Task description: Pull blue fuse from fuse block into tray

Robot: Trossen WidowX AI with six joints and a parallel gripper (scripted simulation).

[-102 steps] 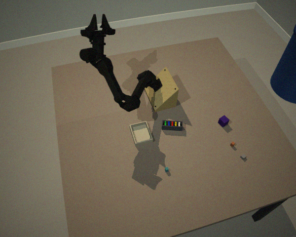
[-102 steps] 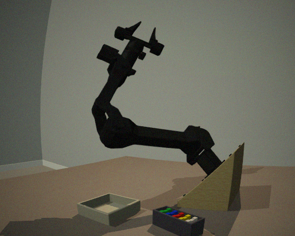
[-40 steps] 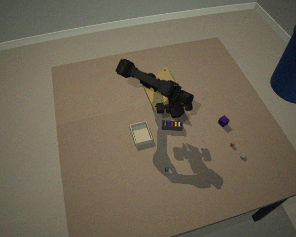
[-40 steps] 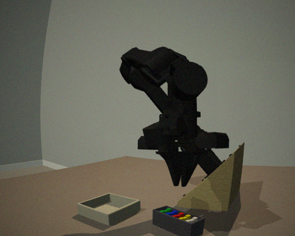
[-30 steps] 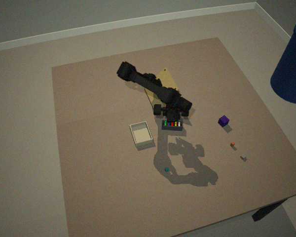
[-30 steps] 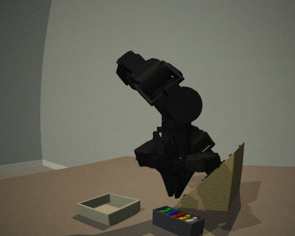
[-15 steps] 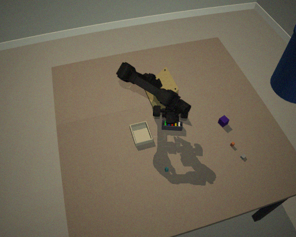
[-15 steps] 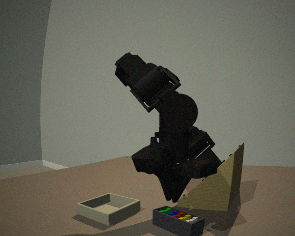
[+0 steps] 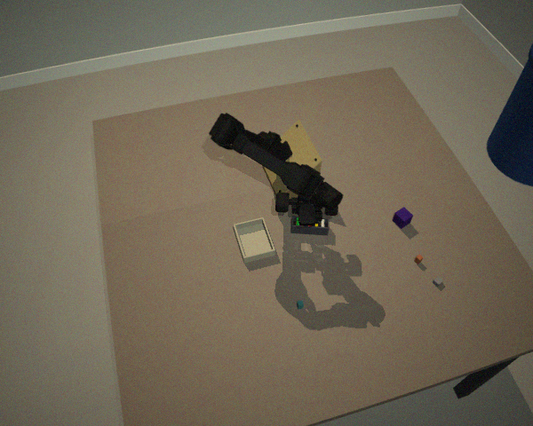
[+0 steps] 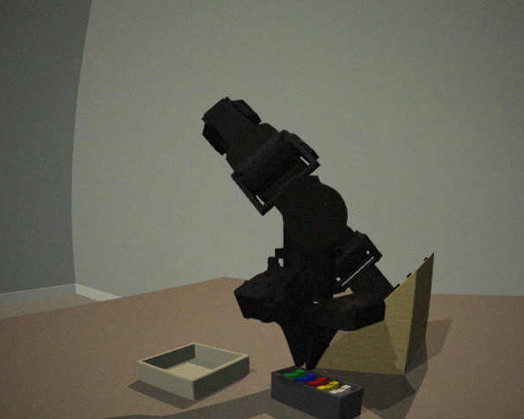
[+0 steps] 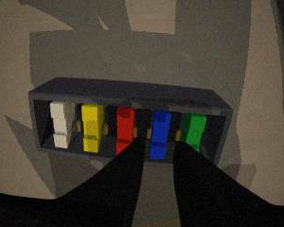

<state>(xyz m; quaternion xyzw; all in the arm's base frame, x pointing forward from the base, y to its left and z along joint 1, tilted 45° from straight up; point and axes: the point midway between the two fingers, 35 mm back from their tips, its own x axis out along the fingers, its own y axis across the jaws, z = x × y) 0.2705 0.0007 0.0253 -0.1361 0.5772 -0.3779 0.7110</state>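
Red fuse (image 10: pixel 316 382) (image 11: pixel 125 130), green fuse (image 10: pixel 293 374) (image 11: pixel 194 130) flank blue fuse (image 10: pixel 306 377) (image 11: pixel 160 134); narrow gaps either side.

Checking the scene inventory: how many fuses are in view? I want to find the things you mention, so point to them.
5, all in the fuse block (image 9: pixel 309 230) (image 10: pixel 305 400) (image 11: pixel 133 90); in the wrist view, left to right: white (image 11: pixel 61 124), yellow (image 11: pixel 91 128), red (image 11: pixel 125 128), blue (image 11: pixel 160 134), green (image 11: pixel 194 130). None look hidden there.

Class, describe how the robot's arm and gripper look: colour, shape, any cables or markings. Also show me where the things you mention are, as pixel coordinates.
The arm (image 9: pixel 262 155) (image 10: pixel 313 211) is matte black, with chunky joints. Its gripper (image 10: pixel 306 366) (image 11: pixel 159 148) has two black fingers, tapering to narrow tips. I see no cables or markings.
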